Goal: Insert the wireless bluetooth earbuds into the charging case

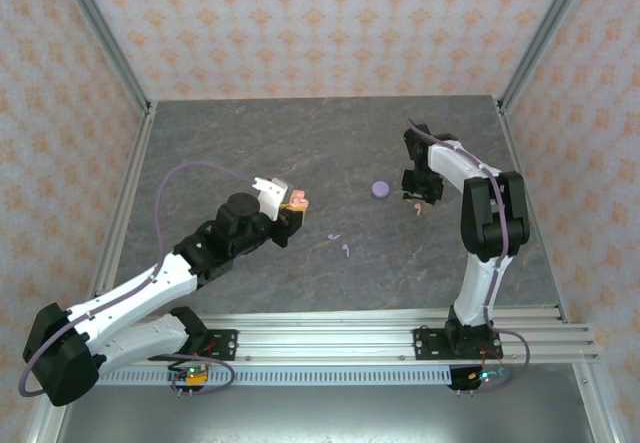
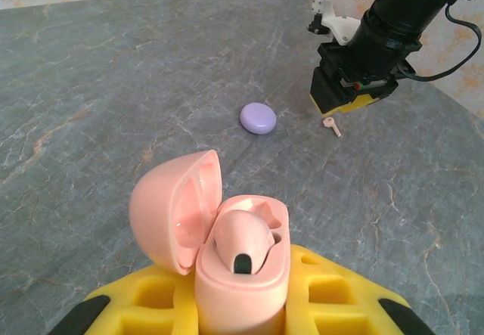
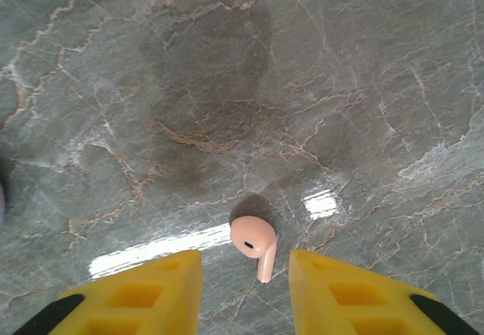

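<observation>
one pink case, one lilac case, four earbuds.

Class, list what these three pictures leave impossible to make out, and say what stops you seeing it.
- Left wrist view: the underside of the pink case is hidden inside the left claw and cut off by the bottom edge.
- Left wrist view: the lilac case is closed, so its lid hides the inside.
- Top view: the lilac earbuds are too small to tell which way they lie.
</observation>
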Controlling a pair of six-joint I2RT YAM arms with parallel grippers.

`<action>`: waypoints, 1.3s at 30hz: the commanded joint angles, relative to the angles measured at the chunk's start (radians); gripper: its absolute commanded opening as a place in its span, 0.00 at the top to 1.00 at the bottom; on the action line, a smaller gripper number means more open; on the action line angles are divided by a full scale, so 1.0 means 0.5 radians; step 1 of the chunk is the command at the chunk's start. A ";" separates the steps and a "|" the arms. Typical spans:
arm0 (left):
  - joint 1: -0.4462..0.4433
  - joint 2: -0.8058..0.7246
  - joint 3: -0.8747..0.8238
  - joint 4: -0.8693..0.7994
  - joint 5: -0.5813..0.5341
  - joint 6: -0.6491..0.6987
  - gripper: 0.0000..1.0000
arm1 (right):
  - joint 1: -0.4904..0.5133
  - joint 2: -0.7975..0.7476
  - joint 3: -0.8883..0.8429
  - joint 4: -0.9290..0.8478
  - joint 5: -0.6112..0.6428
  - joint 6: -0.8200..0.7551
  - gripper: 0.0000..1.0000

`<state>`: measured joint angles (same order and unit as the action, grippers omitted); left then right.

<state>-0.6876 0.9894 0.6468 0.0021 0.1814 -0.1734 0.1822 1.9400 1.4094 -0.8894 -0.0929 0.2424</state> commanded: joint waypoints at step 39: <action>-0.013 -0.043 0.019 -0.041 -0.012 0.022 0.97 | -0.006 0.197 0.046 0.028 -0.042 -0.210 0.79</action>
<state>-0.6876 0.9878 0.6460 -0.0051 0.1780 -0.1738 0.1825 2.0262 1.4399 -0.9081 -0.0982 0.1856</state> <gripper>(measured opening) 0.203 0.214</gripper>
